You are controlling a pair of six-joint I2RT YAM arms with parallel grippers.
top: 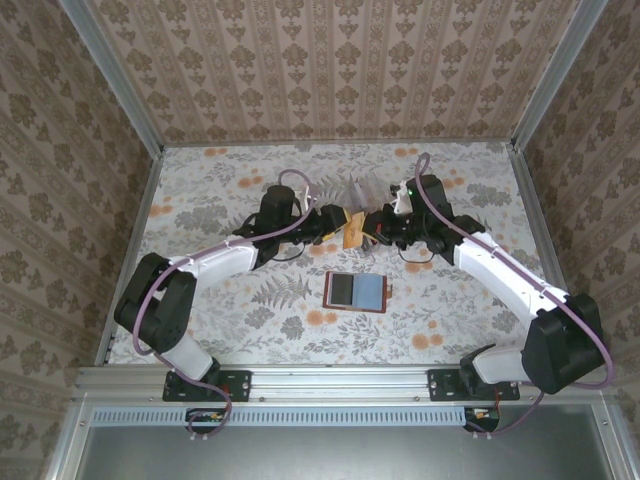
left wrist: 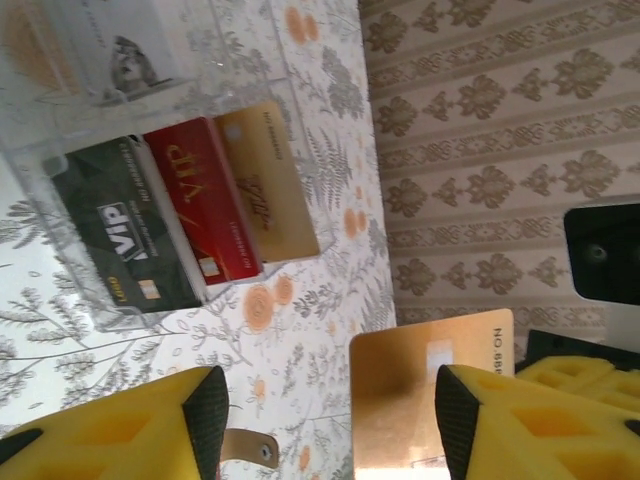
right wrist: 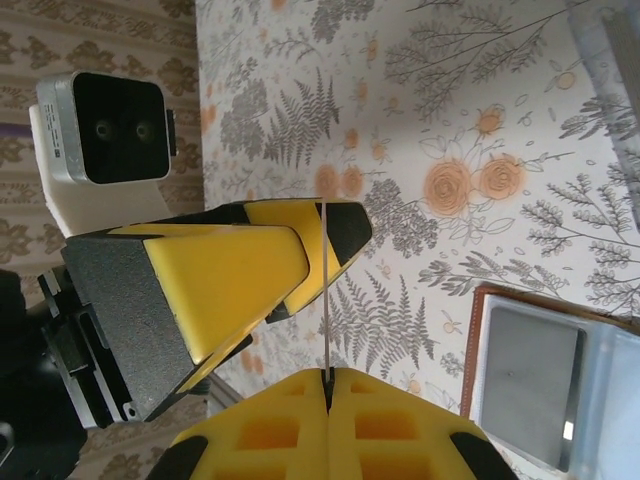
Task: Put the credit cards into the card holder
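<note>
While the right tool (right wrist: 328, 392) is pinched tight on the lower edge of a gold card (right wrist: 325, 300), seen edge-on as a thin upright line at the centre of its wrist view, the left tool (left wrist: 330, 410) stands wide open with that card between its fingers (left wrist: 205, 405). I cannot tell whether either pad touches it. The card's face is plain gold with a pale patch and dark digits near one edge.

The card holder (top: 355, 291) lies open and flat on the table (top: 220, 190), just below centre in the overhead frame and apart from both tools. It has a reddish border, one dark pocket and one paler one.

At the upper left of the left wrist frame, a clear stand (left wrist: 105, 318) holds a dark VIP card (left wrist: 130, 240), a red VIP card (left wrist: 205, 210) and a second gold one side by side.
</note>
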